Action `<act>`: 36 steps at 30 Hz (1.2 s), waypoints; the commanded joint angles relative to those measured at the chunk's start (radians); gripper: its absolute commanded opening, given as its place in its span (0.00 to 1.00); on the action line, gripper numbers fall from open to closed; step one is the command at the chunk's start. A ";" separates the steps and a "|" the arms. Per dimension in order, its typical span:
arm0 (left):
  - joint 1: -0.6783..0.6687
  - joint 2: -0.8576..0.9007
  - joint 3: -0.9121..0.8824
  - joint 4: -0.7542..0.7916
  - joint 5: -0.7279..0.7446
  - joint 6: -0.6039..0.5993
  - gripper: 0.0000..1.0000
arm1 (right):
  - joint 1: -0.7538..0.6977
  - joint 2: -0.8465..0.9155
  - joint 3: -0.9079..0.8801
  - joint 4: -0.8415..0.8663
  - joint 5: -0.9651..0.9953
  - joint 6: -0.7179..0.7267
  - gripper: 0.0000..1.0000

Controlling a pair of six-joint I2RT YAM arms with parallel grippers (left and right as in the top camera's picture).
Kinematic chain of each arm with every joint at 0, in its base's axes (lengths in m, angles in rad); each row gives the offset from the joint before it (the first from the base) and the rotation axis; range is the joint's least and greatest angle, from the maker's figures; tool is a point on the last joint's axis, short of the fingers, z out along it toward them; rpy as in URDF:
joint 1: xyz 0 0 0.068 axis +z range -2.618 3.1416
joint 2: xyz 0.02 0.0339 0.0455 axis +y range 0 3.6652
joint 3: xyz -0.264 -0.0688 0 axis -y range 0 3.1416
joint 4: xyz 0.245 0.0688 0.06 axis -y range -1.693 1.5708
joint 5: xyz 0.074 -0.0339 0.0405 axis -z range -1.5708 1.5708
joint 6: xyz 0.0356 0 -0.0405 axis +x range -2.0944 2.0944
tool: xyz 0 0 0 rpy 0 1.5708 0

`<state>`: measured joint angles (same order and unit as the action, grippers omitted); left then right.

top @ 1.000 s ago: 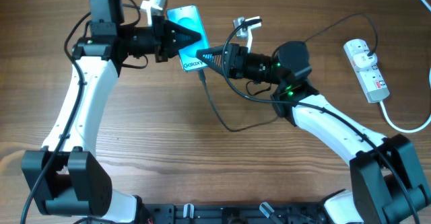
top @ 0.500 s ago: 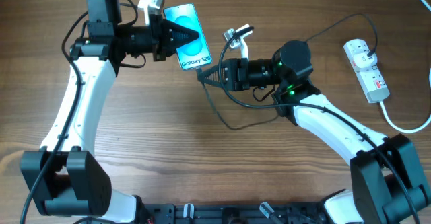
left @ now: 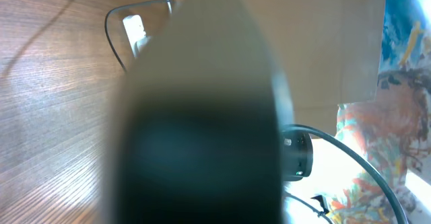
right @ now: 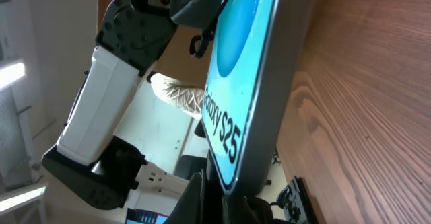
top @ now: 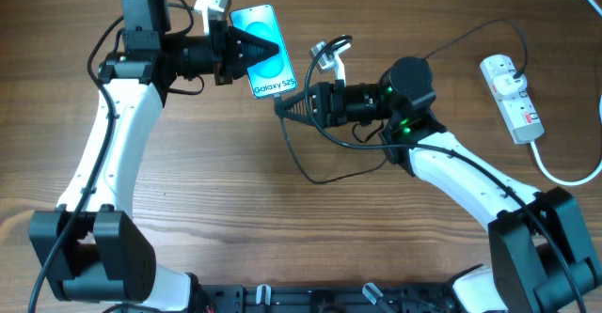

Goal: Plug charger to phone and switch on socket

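Over the last second the left gripper (top: 256, 48), clamped across the phone (top: 274, 70), has held it almost still, and its bottom edge and long axis now face the right gripper (top: 283, 106), pinched on the charger (top: 320, 179) just below.

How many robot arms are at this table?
2: the left arm stands at the left, holding the phone; the right arm reaches in from the lower right toward it.

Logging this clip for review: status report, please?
Left end effector shut on teal-screened rectangular smartphone. Right end effector shut on thin black charger cable, at smartphone's lower edge. White oblong power strip untouched. Path clear.
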<state>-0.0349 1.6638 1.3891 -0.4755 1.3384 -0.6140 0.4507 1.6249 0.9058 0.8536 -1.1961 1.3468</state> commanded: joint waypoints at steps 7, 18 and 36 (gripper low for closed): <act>-0.059 -0.010 -0.005 -0.016 0.146 0.113 0.04 | -0.025 -0.013 0.024 0.025 0.098 0.043 0.05; -0.081 -0.010 -0.005 -0.094 0.140 0.177 0.04 | -0.050 -0.013 0.024 0.025 0.142 0.067 0.05; -0.086 -0.010 -0.005 -0.135 0.100 0.215 0.04 | -0.148 -0.013 0.024 0.021 -0.123 -0.087 0.85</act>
<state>-0.1215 1.6642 1.3891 -0.6140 1.3911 -0.4229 0.3328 1.6249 0.9081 0.8703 -1.2427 1.3148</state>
